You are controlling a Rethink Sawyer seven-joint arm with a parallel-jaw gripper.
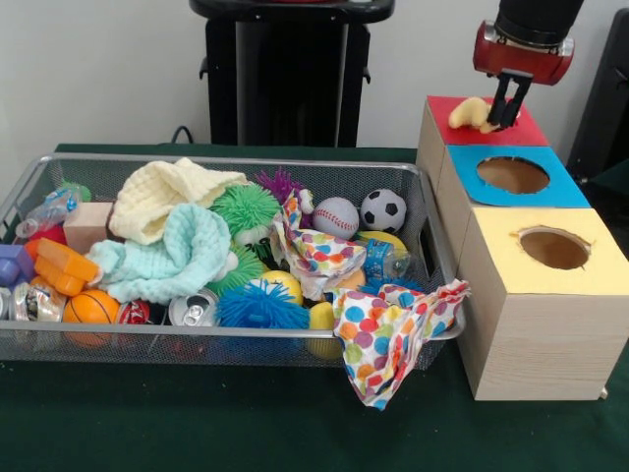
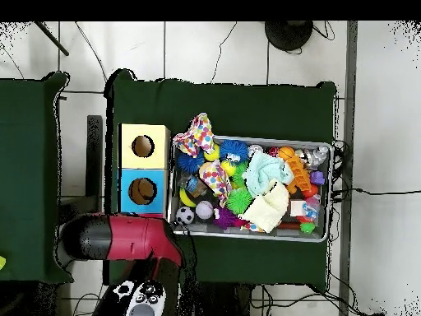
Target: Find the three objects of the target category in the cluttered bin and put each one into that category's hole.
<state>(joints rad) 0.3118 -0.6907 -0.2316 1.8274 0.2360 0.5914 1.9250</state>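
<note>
The bin [image 1: 246, 158] of silver wire mesh takes up the left and middle of the table, heaped with toys, cloths and cans; it also shows in the overhead view [image 2: 251, 139]. The red-surrounded box top [image 1: 531, 129] is the farthest of three boxes at the right. My gripper [image 1: 505, 110] hangs right over it, shut on one end of a pale yellow soft object [image 1: 472, 114] that rests on the red top and hides the hole. In the overhead view my red arm [image 2: 123, 239] covers the red box and the gripper.
The blue-surrounded hole [image 1: 513, 175] and the yellow-surrounded hole [image 1: 555, 248] lie in front of the red one. A polka-dot cloth [image 1: 393, 339] hangs over the bin's front right rim. The bin also holds a soccer ball [image 1: 383, 209], a baseball [image 1: 336, 217] and spiky balls.
</note>
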